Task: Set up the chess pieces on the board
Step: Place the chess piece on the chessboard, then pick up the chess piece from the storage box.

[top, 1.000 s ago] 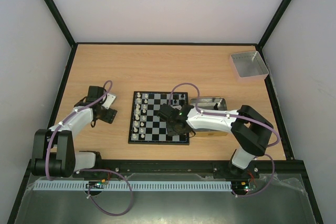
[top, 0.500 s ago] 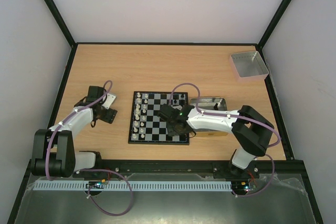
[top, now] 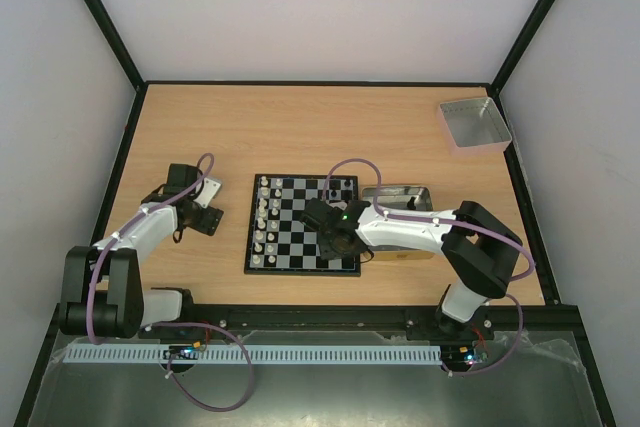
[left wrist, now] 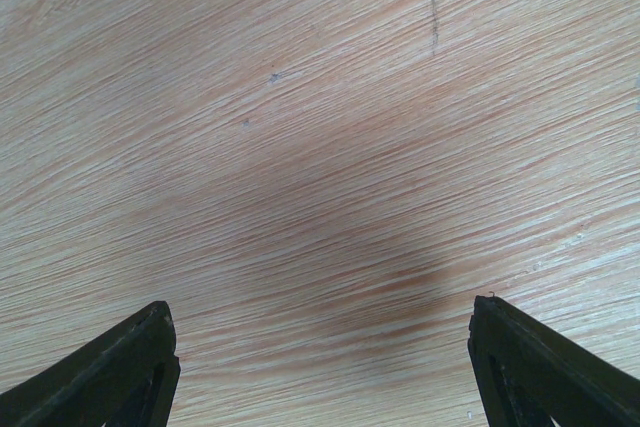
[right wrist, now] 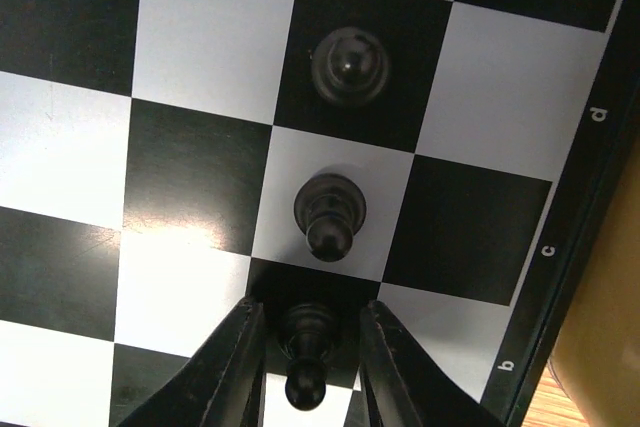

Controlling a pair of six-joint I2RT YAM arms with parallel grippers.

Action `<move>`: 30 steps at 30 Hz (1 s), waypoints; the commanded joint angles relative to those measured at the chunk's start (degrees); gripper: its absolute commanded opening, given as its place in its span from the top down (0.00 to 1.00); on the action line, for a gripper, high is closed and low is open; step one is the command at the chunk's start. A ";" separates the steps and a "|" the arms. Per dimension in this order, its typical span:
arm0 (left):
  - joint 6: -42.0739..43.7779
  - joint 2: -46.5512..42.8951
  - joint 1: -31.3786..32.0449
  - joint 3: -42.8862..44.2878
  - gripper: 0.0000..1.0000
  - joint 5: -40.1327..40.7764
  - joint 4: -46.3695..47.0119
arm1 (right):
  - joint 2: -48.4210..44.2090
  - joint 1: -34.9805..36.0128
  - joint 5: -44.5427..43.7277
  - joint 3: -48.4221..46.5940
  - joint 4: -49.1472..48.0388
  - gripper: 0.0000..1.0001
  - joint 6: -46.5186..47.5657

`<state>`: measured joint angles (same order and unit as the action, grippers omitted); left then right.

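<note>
The right tool (right wrist: pixel 310 319) straddles a black pawn (right wrist: pixel 305 362) standing on a dark square near the right edge of the board (top: pixel 300 269). Its jaws are barely parted, and we cannot tell whether they grip it. The left tool (left wrist: pixel 320 347) gapes wide and empty over the table (left wrist: pixel 300 97). White pieces (top: pixel 263 212) line the left files; we judge many black pieces are already placed.
</note>
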<state>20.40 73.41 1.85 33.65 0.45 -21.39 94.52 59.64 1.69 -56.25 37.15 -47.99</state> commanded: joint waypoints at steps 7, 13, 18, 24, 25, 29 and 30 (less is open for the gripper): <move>0.60 -0.68 -0.35 -0.55 0.20 -0.36 -0.93 | -2.92 -0.15 -1.16 -1.12 3.15 0.74 -0.36; 0.65 -0.72 -0.18 -0.49 0.20 -0.48 -0.89 | -6.06 -0.21 -1.48 -2.30 4.85 0.55 0.24; 0.54 -0.67 -0.18 -0.50 0.20 -0.20 -0.87 | -11.05 -0.47 -6.91 -5.51 10.79 0.55 -0.31; 0.38 -0.89 0.00 -0.46 0.20 -0.01 -0.88 | -17.03 -9.18 -9.99 -1.26 12.03 0.60 -0.60; 0.42 -0.94 0.00 -0.47 0.20 -0.01 -0.91 | -17.65 -11.19 -9.44 0.38 11.17 0.60 -0.36; 0.47 -1.04 0.00 -0.45 0.20 -0.11 -0.93 | -19.58 -19.25 -6.45 7.69 6.76 0.60 0.50; 0.43 -0.95 0.04 -0.47 0.20 -0.15 -0.94 | -19.81 -20.83 -5.98 9.28 5.79 0.60 0.65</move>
<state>20.58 73.36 1.85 33.65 0.45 -21.39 75.85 43.97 -4.82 -53.08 44.36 -47.92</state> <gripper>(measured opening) 0.798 0.398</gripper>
